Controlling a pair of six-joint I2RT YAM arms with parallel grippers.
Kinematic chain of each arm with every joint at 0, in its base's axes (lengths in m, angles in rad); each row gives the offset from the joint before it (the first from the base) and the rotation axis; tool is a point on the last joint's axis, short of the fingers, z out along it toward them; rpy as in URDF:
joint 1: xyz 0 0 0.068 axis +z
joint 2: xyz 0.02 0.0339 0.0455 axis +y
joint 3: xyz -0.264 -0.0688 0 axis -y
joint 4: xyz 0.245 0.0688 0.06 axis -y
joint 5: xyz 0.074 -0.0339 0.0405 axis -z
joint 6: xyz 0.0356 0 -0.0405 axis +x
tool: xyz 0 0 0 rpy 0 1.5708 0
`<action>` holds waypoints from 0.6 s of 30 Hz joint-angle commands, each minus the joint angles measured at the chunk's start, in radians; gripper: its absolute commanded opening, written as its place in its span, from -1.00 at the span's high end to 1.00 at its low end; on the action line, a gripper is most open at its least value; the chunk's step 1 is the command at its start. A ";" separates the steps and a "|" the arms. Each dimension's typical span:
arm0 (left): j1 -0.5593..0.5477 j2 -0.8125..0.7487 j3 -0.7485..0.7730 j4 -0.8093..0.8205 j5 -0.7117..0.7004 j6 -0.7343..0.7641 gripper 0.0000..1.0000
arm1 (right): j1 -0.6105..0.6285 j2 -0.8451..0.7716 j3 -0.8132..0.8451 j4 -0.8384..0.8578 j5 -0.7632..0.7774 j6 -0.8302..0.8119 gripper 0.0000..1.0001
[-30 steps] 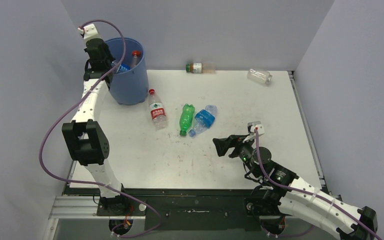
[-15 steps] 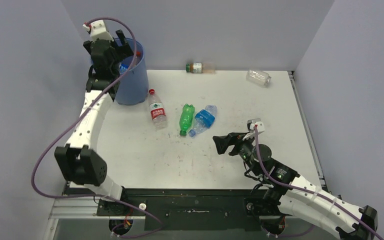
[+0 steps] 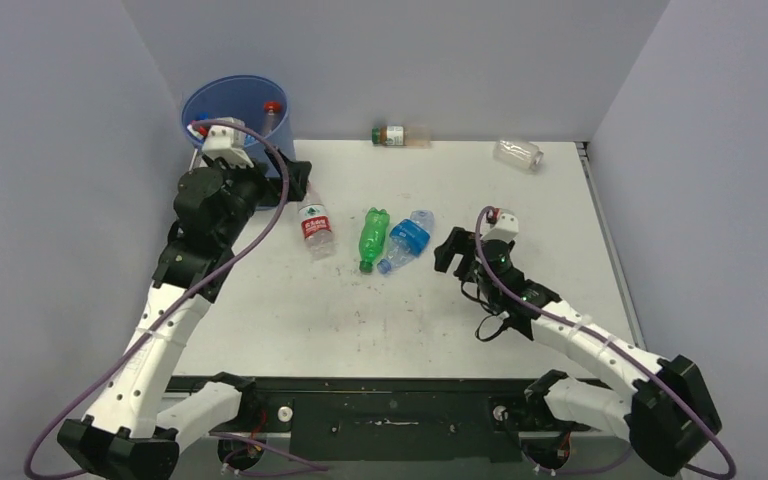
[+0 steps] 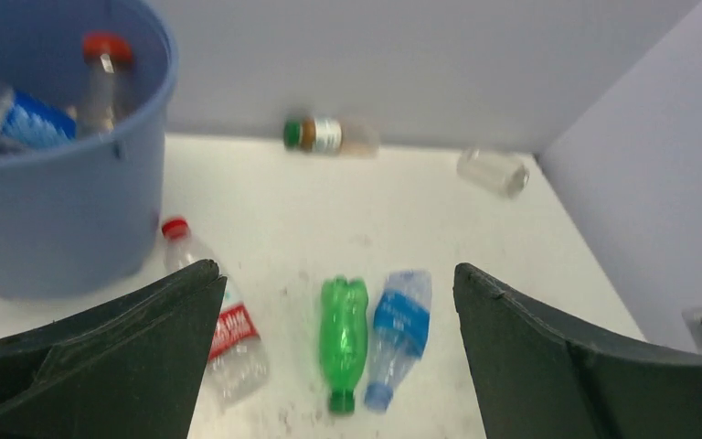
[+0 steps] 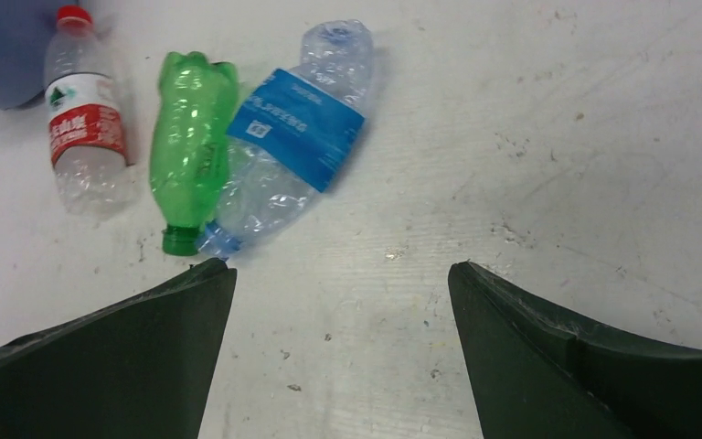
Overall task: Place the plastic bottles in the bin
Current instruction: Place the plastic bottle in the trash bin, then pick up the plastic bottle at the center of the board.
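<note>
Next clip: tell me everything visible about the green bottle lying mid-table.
The green bottle is translucent green plastic with a green screw cap and a lobed base; no label shows, and it looks empty. It lies on its side on the white table, cap toward the arms, base toward the far wall. One side rests against the clear blue-labelled bottle; the red-labelled bottle lies apart on the other side. Nothing grips it.
</note>
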 commanded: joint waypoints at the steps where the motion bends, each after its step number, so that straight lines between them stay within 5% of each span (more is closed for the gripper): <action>1: 0.065 -0.019 -0.138 -0.091 0.211 -0.078 -0.92 | -0.171 0.081 -0.060 0.203 -0.286 0.161 -0.79; 7: 0.063 -0.154 -0.436 0.203 0.289 -0.185 -0.92 | -0.201 0.280 -0.033 0.321 -0.276 0.198 -0.79; 18: 0.030 -0.205 -0.542 0.204 0.226 -0.272 -0.93 | -0.215 0.626 0.202 0.424 -0.170 0.178 -0.79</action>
